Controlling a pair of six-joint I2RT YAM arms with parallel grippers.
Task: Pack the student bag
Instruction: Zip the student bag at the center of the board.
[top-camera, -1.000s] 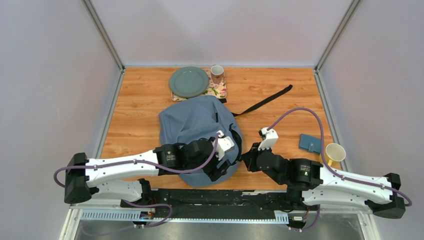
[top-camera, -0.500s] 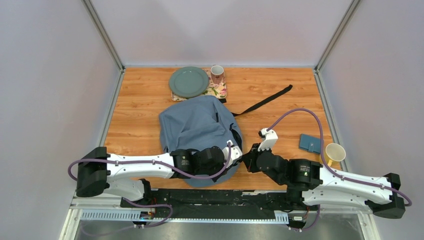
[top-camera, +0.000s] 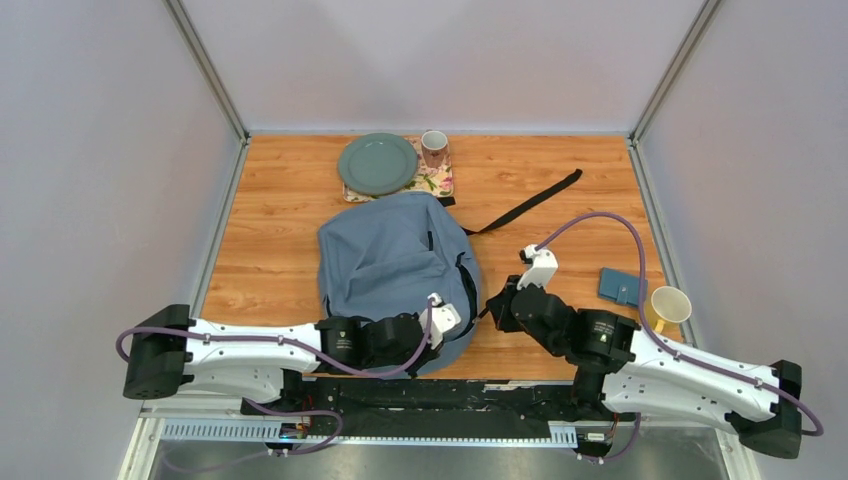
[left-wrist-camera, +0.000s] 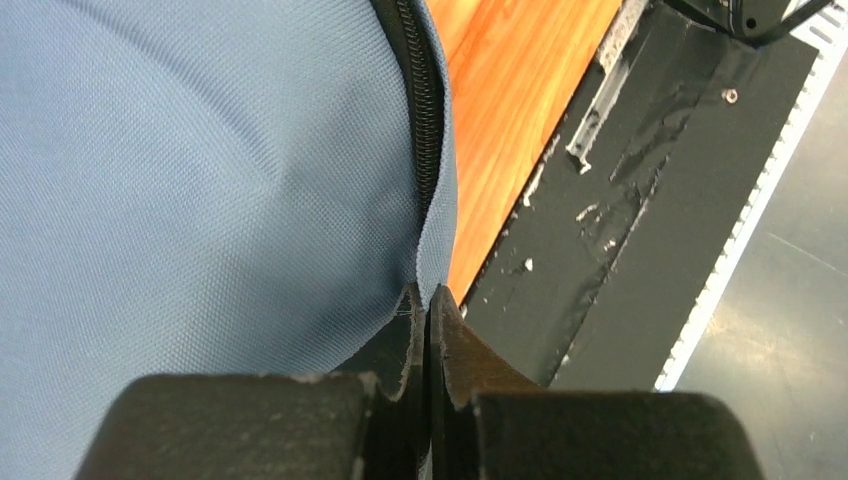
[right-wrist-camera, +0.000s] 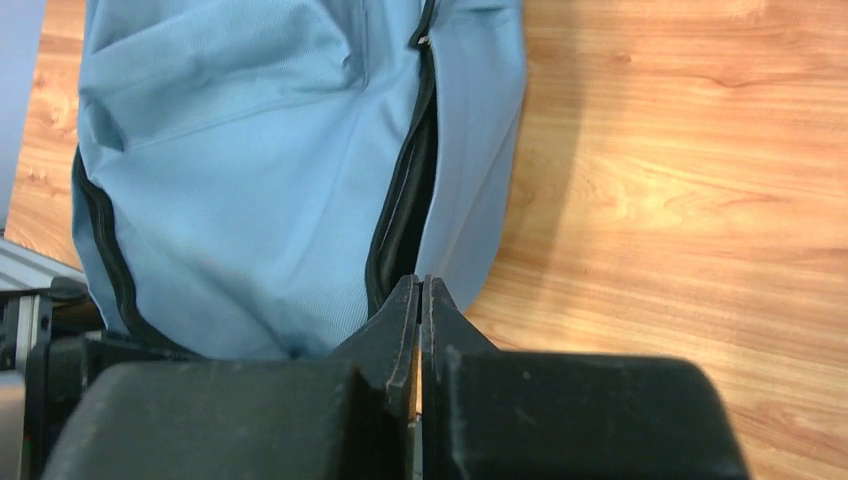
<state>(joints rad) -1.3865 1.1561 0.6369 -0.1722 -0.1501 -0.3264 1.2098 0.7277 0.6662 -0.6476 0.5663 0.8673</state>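
Observation:
The student bag is a grey-blue backpack lying flat in the middle of the table, with a dark zip gaping along its right side. My left gripper is at the bag's near right corner. In the left wrist view its jaws are shut on the thin fabric edge of the bag just below the zip. My right gripper is shut, its tips against the bag's right edge by the open zip. Bare wood shows through the slit between them.
A black strap trails from the bag toward the back right. A green plate and a mug rest on a floral mat at the back. A blue case and a yellow cup lie at the right.
My left gripper went from open to shut and dropped toward the bag's near right corner. The right arm shifted slightly away from me, and its gripper stayed shut.

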